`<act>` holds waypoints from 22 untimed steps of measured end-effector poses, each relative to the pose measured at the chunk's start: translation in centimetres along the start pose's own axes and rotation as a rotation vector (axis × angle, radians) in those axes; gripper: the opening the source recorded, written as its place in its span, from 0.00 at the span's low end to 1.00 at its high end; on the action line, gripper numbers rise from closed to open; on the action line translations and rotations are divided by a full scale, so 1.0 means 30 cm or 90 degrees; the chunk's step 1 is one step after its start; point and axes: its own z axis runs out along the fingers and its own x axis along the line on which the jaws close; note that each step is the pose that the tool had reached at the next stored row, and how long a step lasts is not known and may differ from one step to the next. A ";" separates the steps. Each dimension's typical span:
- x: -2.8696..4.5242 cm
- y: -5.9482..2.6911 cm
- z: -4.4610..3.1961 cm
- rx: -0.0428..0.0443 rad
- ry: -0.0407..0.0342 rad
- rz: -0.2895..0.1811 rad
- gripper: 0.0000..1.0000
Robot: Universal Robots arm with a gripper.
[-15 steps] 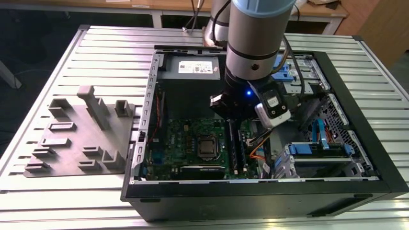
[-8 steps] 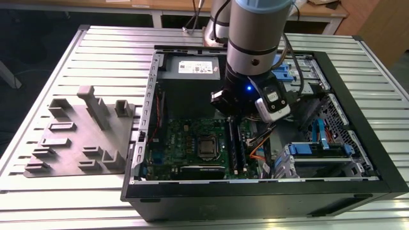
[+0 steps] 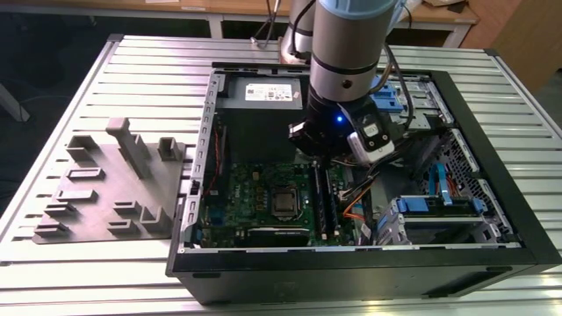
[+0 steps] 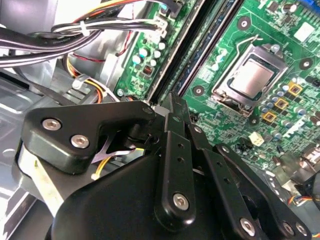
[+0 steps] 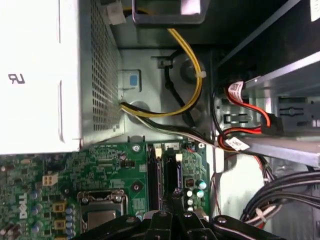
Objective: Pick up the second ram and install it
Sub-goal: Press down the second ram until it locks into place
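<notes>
Now my arm hangs inside the open computer case (image 3: 369,260), with the gripper (image 4: 172,107) low over the black memory slots (image 3: 323,197) of the green motherboard (image 3: 255,191). I judge it stands here because the slots are where a ram stick must be pressed in. In the second wrist view the two fingers (image 4: 176,150) are brought together to a narrow tip right above the slots; whether a thin board is pinched between them I cannot tell. The second ram (image 4: 207,55) seems to me the dark, long strip that lies in one slot, beside the square metal processor socket (image 4: 250,75), but I am not sure which stick it is. The fingers are matte black, flat links with bright screw heads. The grey power supply (image 5: 55,75) has a perforated wall, and yellow and black cables (image 5: 185,95) bend away from it. On the ribbed metal table (image 3: 131,56) a grey holder tray (image 3: 114,191) with upright pegs stands beside the case.
</notes>
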 end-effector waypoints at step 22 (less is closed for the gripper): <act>0.026 0.045 0.062 -0.0001 0.0000 0.000 0.07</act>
